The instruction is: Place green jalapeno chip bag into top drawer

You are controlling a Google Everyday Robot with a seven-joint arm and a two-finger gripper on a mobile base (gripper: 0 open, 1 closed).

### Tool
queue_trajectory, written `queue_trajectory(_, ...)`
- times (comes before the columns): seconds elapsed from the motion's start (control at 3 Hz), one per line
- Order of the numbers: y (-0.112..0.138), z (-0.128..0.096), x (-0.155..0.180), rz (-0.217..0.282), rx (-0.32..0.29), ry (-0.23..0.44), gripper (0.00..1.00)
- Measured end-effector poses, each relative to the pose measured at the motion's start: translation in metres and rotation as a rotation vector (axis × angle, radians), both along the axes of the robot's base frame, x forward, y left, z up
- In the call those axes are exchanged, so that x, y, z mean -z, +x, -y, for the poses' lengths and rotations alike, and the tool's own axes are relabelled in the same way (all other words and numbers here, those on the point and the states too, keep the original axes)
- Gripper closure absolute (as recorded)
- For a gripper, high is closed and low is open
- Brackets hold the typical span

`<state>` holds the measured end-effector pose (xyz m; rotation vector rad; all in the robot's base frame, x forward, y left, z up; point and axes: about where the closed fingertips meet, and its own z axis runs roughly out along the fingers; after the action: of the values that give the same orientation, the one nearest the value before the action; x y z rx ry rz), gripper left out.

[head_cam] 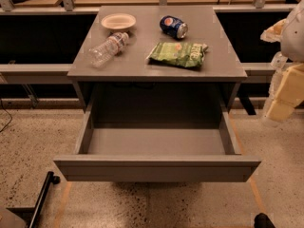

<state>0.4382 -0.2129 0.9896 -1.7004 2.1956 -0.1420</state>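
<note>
The green jalapeno chip bag (178, 54) lies flat on the grey table (142, 68), right of centre and near the front edge. The top drawer (156, 167) under the table is pulled wide open toward me, and its grey interior holds nothing. My gripper (284, 96) hangs at the right edge of the view. It is beside the table's right front corner, apart from the bag and above the floor to the right of the drawer. It holds nothing that I can see.
A clear water bottle (107, 48) lies on the table's left side. A white bowl (118, 21) sits at the back left, and a blue soda can (173, 26) lies at the back, behind the bag. A black base part (40, 198) is on the floor at lower left.
</note>
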Motion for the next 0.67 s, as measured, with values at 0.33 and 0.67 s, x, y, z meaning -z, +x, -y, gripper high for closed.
queue_trajectory(0.33,0.000,0.000,0.000,0.000,0.000,0.000,0.00)
queue_trajectory(0.67,0.025,-0.005,0.002,0.036,-0.008,0.042,0.00)
